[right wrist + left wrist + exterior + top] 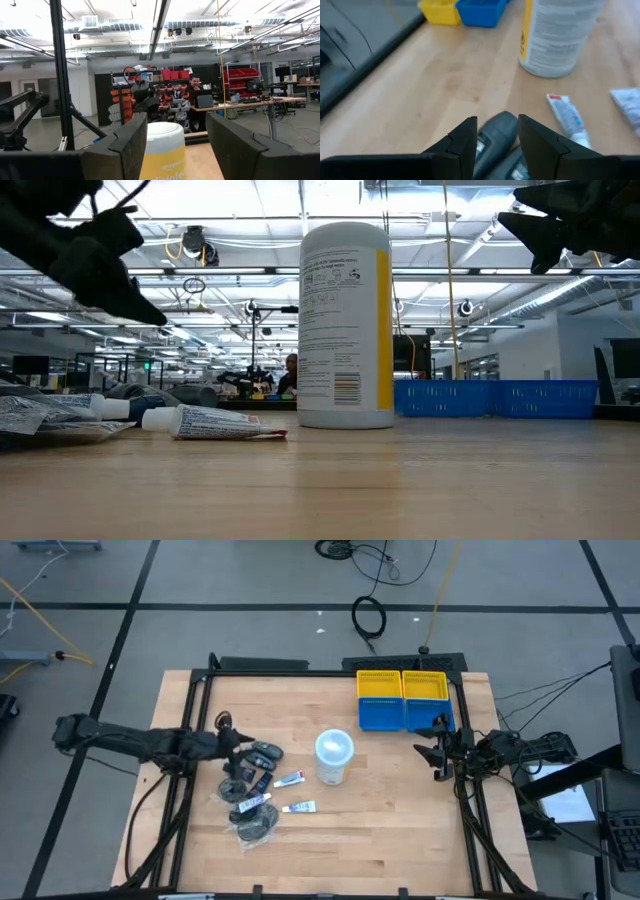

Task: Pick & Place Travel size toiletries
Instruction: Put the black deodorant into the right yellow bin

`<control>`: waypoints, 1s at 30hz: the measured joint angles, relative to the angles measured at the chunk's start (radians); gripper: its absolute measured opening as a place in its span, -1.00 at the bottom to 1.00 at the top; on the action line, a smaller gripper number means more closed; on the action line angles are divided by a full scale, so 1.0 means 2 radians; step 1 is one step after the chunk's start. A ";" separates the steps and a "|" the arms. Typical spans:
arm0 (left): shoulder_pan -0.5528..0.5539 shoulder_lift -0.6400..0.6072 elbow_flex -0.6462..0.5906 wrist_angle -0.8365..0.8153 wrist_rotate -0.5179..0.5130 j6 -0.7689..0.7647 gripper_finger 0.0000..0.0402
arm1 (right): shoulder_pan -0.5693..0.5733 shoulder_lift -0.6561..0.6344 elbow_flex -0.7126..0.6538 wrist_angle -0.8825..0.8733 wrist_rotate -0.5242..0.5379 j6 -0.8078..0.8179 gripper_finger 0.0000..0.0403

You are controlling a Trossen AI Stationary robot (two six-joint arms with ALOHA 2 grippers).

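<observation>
- The travel size toiletries (pixel 255 790), small white tubes, dark grey mini bottles and clear-wrapped dark discs, lie clustered on the left half of the wooden table (pixel 390 820).
- The left gripper (pixel 498 136) is raised over the cluster, its fingers straddling a dark grey mini bottle (pixel 495 134); whether they press it, I cannot tell.
- The bottle looks light, rigid and smooth, so probably slippery; across its body seems the best hold.
- A white tube with a red end (pixel 566 116) looks soft and squashable.
- The right gripper (pixel 437 747) waits, jaws apart, near the yellow and blue plastic bins (pixel 404 700).
- The tall white tub with a yellow stripe (pixel 346 325) carries print too small to read.
</observation>
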 joint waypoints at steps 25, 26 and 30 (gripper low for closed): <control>0.019 0.167 0.110 -0.120 0.048 -0.039 -0.29 | 0.000 0.023 0.000 -0.003 0.000 -0.002 -0.03; 0.019 0.176 0.126 -0.150 0.042 -0.042 -0.29 | 0.000 0.023 0.000 -0.004 0.000 -0.002 -0.03; 0.019 0.220 0.179 -0.235 0.038 -0.047 -0.29 | 0.000 0.023 0.000 -0.004 0.000 -0.002 -0.03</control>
